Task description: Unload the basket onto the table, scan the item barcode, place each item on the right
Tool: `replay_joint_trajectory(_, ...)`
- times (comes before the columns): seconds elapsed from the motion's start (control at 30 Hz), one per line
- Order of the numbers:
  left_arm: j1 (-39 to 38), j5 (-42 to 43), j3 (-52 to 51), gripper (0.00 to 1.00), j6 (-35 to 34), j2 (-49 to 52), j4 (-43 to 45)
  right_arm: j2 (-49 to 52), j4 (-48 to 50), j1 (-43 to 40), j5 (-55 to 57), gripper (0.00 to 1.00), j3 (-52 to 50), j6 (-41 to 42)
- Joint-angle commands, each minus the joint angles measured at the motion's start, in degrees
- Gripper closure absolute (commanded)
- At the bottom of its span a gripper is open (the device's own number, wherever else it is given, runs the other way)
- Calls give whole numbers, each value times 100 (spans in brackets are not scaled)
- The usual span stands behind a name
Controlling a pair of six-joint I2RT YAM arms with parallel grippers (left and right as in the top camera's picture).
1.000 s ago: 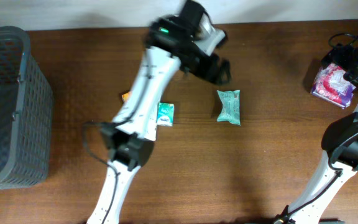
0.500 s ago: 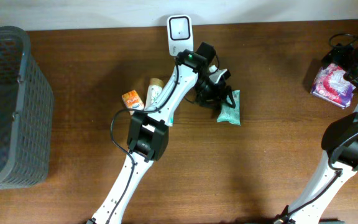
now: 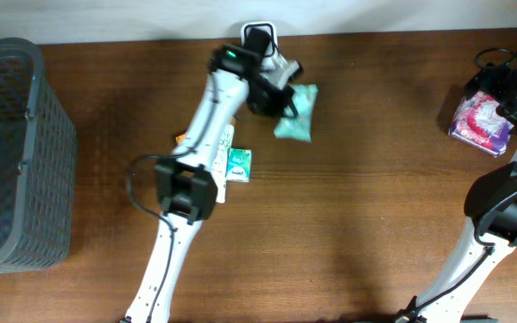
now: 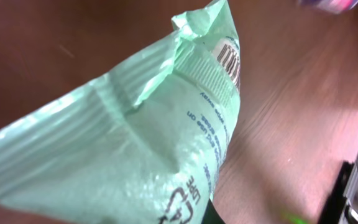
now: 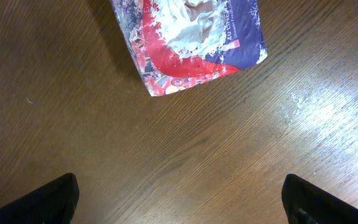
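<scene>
A brown wooden table (image 3: 375, 224) under a strip of pale wall, as I see it from the remote station. The left gripper (image 3: 276, 99) is clamped tight on one edge of the green packet (image 3: 296, 115), which hangs out beyond it and looks clear of the wood. The left wrist view shows the barcode (image 4: 230, 57) at the end farthest from the jaws, beside the crimped seal. The white scanner (image 3: 258, 34) stands just behind the gripper at the table's back edge, partly covered by the arm. Nearer the arm's base, a small teal packet (image 3: 239, 164) lies on the table, and the basket (image 3: 16, 108) sits well off to the left. Far to the other side, the right gripper (image 5: 179, 202) hovers spread wide and empty, with a red-and-purple packet (image 5: 191, 37) just ahead of its fingers.

My worry is the read, not the hold. The film is soft and creased near the code, so a fold or glare could spoil the scan. I also cannot tell whether the code faces the scanner. A pinch on one edge may let the packet swing or slip if I turn the wrist quickly, and the wrist is close enough to knock the scanner.
</scene>
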Motion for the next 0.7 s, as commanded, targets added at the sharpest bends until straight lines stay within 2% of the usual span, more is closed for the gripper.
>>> replay_joint_trajectory(0.0,531,260,350,100,623,-1167,11,-26,4,-37,-7,1,-22,7)
replay_joint_trajectory(0.07,962,1703,350,100,1556,-1440,-133,-26,4,-37,-7,1,-22,9)
replay_joint_trajectory(0.17,1547,3088,350,100,2793,-1582,-632,-26,2,-37,-7,1,-22,9)
replay_joint_trajectory(0.27,1746,3274,350,100,3748,-1722,-1298,-26,4,-37,-9,2,-22,9)
replay_joint_trajectory(0.67,1733,3257,348,100,3792,-1810,-1416,-26,4,-37,-9,1,-22,9)
